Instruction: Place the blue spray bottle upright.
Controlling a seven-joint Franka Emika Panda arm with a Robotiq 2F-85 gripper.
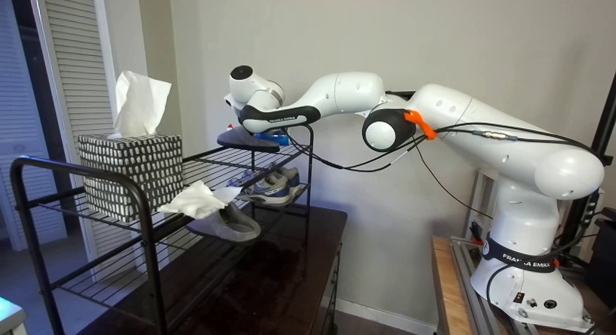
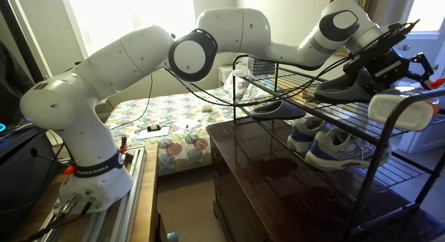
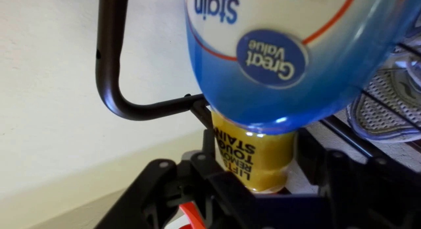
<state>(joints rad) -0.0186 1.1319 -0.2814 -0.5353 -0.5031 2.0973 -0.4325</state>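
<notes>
The blue spray bottle (image 3: 279, 104) lies on its side at the wall end of the rack's top shelf. Its blue body fills the top of the wrist view, with a yellow neck below and red parts of the spray head partly behind my fingers. In an exterior view its pale base (image 2: 399, 111) faces the camera; in an exterior view only a blue strip (image 1: 284, 138) shows behind a grey shoe. My gripper (image 3: 255, 153) has one finger on each side of the yellow neck, both appearing to touch it. The gripper (image 2: 401, 82) comes in tilted from above.
A grey slipper (image 2: 342, 90) sits on the top shelf right beside the bottle and gripper. The black rack's end rail (image 3: 111, 81) rises close to the bottle. Sneakers (image 2: 344, 150) and another slipper (image 2: 278, 110) stand below. A patterned tissue box (image 1: 130, 176) is at the far end.
</notes>
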